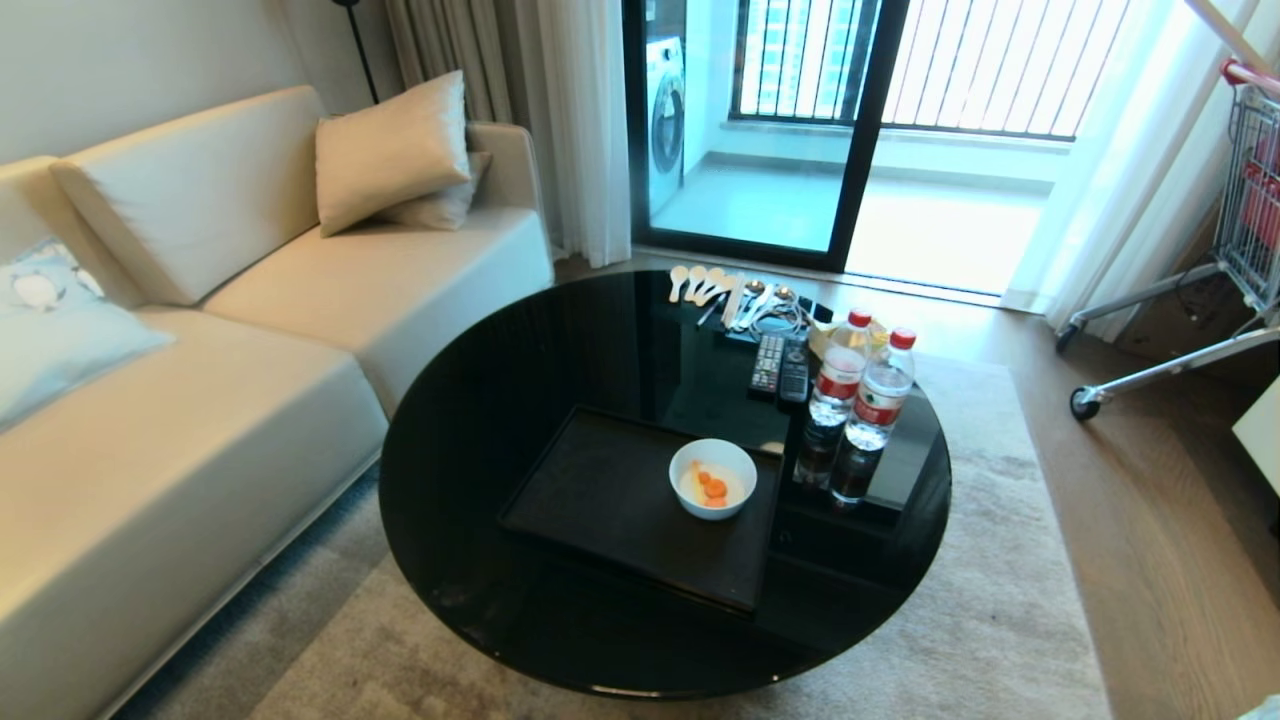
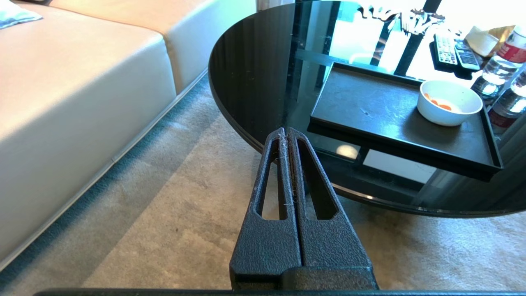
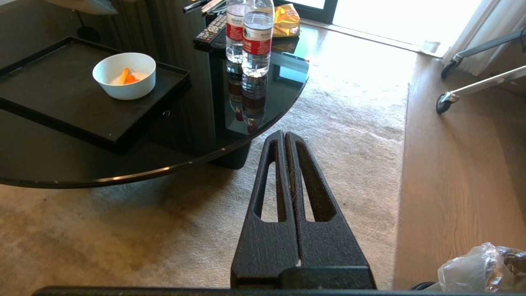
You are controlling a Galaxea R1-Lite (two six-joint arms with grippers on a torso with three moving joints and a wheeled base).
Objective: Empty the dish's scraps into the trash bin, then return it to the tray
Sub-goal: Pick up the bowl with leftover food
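Sitting on the tray's (image 1: 600, 500) right end, the dish (image 1: 712, 478) holds its scraps (image 1: 711, 488) beside 2 bottles (image 1: 860, 390). Both the left gripper (image 2: 286, 133) and right gripper (image 3: 284, 135) hang pressed closed and empty, short of the table. Reaching in carelessly could topple those bottles or tilt the dish and spill scraps.

Left gripper (image 2: 287, 132) has its 2 black fingers pressed flat together, tips hanging over the carpet (image 2: 172, 213) right at the near edge of the round black glass table (image 2: 254, 82). On the table sits the black tray (image 2: 370, 123), and the white dish (image 2: 449, 102) is in its far corner with some orange scraps (image 2: 439, 103) inside. Past the tray there are 2 remotes (image 2: 454, 51) and a couple of water bottles (image 2: 499, 70) with red labels. Cream sofa (image 2: 82, 90) off to the side, well apart from the gripper.
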